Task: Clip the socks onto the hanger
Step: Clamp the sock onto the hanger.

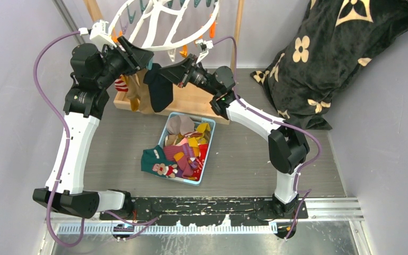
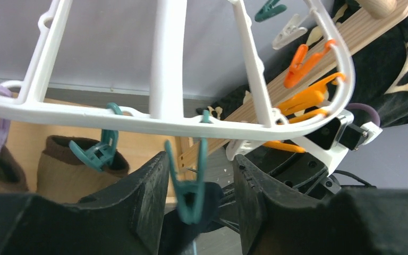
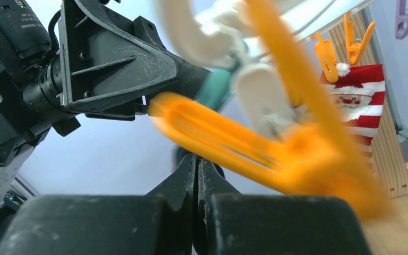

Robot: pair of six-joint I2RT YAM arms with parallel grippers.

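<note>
Both arms raised under the hanger's point(image 1: 164, 24) near rim

Socks hang clipped: striped point(image 1: 121, 85), tan point(image 1: 134, 93), dark point(image 1: 159, 87). Left gripper point(image 2: 199, 186) released, jaws either side of one teal clip point(image 2: 188, 188); right gripper point(image 3: 197, 175) clenched, whether on the dark sock I cannot tell. Blue bin point(image 1: 208, 154) mid-table holds more socks.

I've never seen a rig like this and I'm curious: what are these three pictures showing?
Two robot arms are bolted to a table. One picture is taken from above, the other two by a camera on each wrist. They work at a white hanger. The left end effector stands open around a teal clip. The right end effector is shut beside a dark sock that hangs there. On the table sit a bin of socks and a blanket.
</note>
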